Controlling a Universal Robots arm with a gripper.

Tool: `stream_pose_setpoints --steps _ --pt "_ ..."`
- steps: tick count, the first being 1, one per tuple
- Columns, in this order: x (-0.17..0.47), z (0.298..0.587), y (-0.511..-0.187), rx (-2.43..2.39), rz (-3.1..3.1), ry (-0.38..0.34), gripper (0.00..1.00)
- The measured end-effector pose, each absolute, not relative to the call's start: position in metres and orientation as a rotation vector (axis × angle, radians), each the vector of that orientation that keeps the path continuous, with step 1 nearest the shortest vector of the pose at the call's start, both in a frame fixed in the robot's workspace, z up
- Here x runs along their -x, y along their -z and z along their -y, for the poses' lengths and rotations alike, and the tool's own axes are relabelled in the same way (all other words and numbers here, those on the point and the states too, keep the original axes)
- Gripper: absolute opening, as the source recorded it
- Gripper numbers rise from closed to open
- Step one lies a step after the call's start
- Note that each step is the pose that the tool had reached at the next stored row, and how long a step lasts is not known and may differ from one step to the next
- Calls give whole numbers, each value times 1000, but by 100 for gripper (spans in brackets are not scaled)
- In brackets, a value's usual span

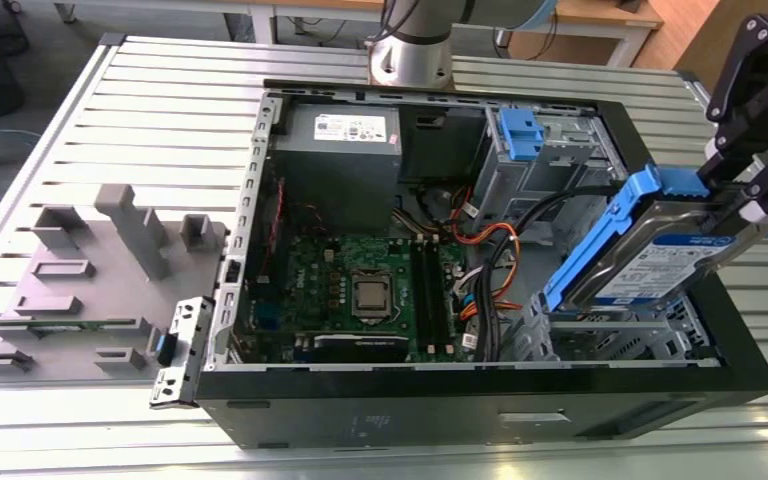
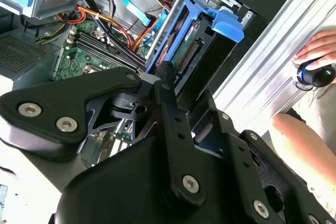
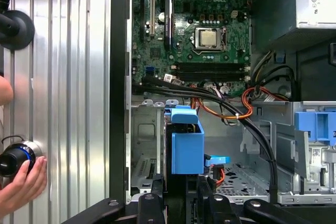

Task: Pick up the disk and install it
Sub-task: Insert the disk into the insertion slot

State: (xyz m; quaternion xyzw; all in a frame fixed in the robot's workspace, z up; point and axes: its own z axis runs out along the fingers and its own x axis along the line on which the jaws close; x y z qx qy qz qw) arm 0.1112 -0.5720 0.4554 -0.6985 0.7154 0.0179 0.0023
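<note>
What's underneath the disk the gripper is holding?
Under the disk, held tilted by the gripper, sits the metal drive cage in the computer case's corner, with cables beside it. The cage floor directly beneath is covered by the disk.

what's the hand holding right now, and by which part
The hand holds the disk by its raised end; the lower end tilts down toward the open case.

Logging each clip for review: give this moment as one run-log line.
gripper: shut on disk | disk: held tilted above drive cage of open computer case | install: not yet seated
</note>
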Motion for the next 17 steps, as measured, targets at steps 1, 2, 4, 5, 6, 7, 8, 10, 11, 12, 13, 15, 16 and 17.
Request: stream_pose_setpoints --steps 1,2,4,5,6,7,8,10,11,12,13,15,16,17 --pt "-111 572 -455 2191 -2244 -56 35" --pt "-111 572 -455 2191 -2244 -56 35" --pt "-111 573 -455 2191 -2244 -56 35" --pt "-111 573 -454 2191 -2244 -56 35" --pt "-111 573 -453 2191 -2244 -56 35" --pt "-111 573 -453 2191 -2244 -56 35" --pt "-111 573 -452 2191 -2244 -56 35" --pt "-111 573 -453 2191 -2244 -56 35" --pt "-111 573 -452 2191 -2244 -56 35" --pt "-111 573 -452 2191 -2244 -56 35" --pt "-111 573 -452 2191 -2244 -56 35" --pt "-111 573 -450 2191 -2244 -56 35" --pt "-111 573 -448 2191 -2244 -56 35" --pt "-111 573 -447 2191 -2244 -56 35"
